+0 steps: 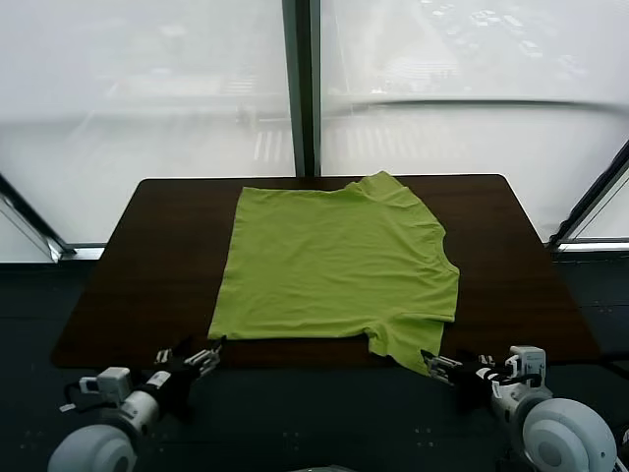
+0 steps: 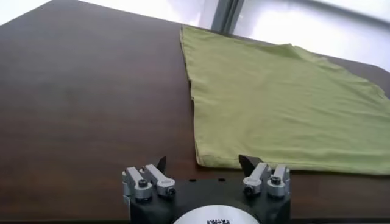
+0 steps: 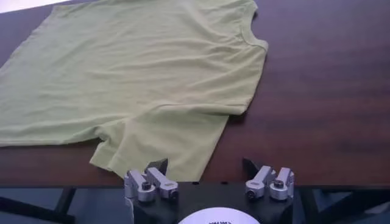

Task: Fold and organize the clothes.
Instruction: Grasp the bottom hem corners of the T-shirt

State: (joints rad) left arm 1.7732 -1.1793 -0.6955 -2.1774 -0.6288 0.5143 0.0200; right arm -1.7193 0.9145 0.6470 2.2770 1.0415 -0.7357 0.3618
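From the head camera, the lime-green T-shirt [image 1: 334, 265] lies flat on the dark table [image 1: 147, 256], plain side up. Its long axis runs across the table, with the hem toward the table's left end and the neck and sleeves toward the right end. One sleeve hangs at the table's near edge. The left gripper [image 1: 201, 357] hovers at the near edge just beside the shirt's hem corner, jaws spread and empty. The right gripper [image 1: 440, 365] sits by the near sleeve, likewise spread.

The left wrist camera shows the hem corner of the shirt just ahead of the open fingers [image 2: 160, 164], not touching.

The right wrist camera shows the sleeve close before the open fingers [image 3: 159, 166]. No writing or label shows on the cloth.
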